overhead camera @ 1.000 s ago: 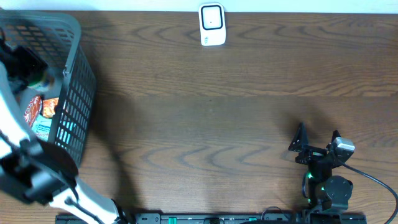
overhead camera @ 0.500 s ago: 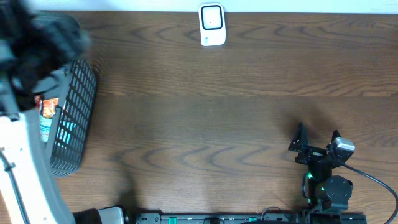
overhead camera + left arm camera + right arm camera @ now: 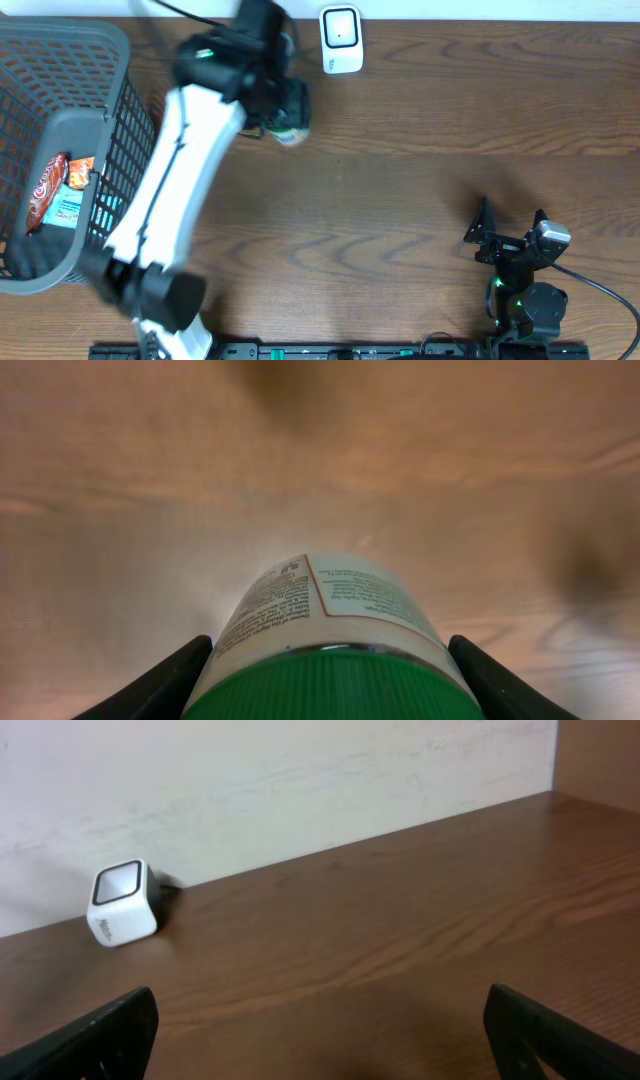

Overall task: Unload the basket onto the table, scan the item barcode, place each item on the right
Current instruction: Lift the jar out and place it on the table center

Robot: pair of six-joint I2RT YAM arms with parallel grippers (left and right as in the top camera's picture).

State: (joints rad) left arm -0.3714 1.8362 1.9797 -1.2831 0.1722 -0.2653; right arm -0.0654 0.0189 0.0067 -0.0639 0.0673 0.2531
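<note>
Item: your jar point(image 3: 330, 610) is round, with a green ribbed lid and a white wrap-around label.
Where: it hangs over the brown wooden surface point(image 3: 400, 180), near the white scanner point(image 3: 341, 40) at the far edge, on the side toward the grey mesh basket point(image 3: 120, 170).
Left hand point(image 3: 283, 108): clamped on the jar, one black finger at each side of the lid.
Right hand point(image 3: 511, 225): jaws spread wide with nothing between them, at the near right, well apart from the jar.
Writing: a boxed panel and blocks of small black print; you cannot read a word or a brand.
Barcode: you cannot make one out on the side that shows.
Hidden: the wrist view cuts off the lid's lower part; from overhead the arm covers most of the jar.
Basket contents: orange and blue snack packets point(image 3: 55, 190), with print too small to read.
</note>
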